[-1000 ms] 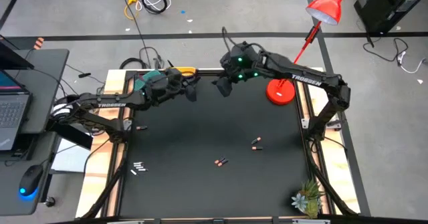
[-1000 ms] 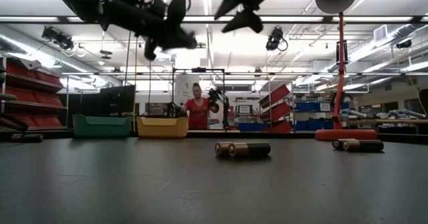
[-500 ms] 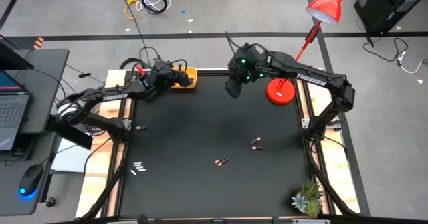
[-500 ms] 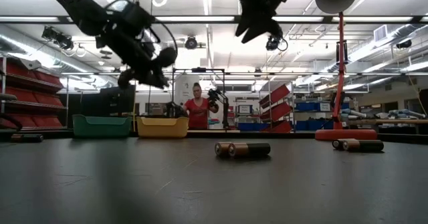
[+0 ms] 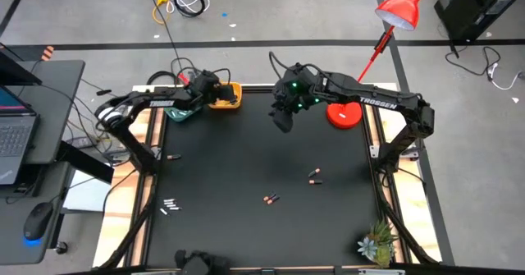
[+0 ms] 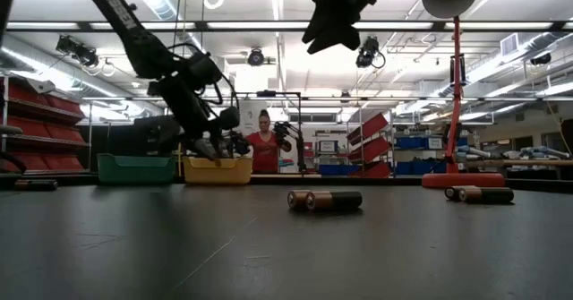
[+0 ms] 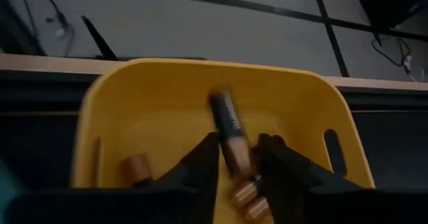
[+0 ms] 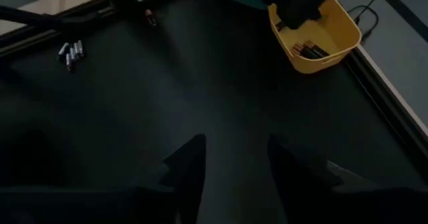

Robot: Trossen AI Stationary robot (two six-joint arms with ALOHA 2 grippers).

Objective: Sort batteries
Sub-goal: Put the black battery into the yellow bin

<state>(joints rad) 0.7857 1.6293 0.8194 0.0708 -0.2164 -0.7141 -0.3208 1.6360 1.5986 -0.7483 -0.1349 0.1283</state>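
My left gripper (image 7: 238, 158) is down in the yellow bowl (image 7: 134, 110) at the table's far edge (image 5: 230, 97), open, just letting go of a dark battery with a copper end (image 7: 226, 120). Other batteries (image 7: 137, 167) lie on the bowl's floor. My right gripper (image 8: 231, 158) is open, high over the table's far middle (image 5: 281, 117), touching nothing. Two dark, copper-ended pairs lie on the mat (image 5: 315, 174) (image 5: 271, 199). Several whitish-silver batteries (image 5: 168, 204) lie near the left edge. The teal bowl (image 6: 136, 167) stands left of the yellow one. The dark battery is dropping from between my left gripper's two open fingers, coming from above over the yellow bowl. The battery's dark end (image 7: 221, 103) sticks out past the fingertips. It is falling to the bowl's floor.
A red lamp's base (image 5: 343, 112) stands at the far right of the mat, its pole rising in the low view (image 6: 455, 103). A small plant (image 5: 376, 244) sits at the near right corner. A single battery (image 5: 172, 156) lies by the left edge. A person (image 6: 266, 148) stands beyond the table.
My left gripper has dropped from high up down into the yellow bowl and let go of the battery. My right gripper has stayed high, drifting slightly toward the near edge.
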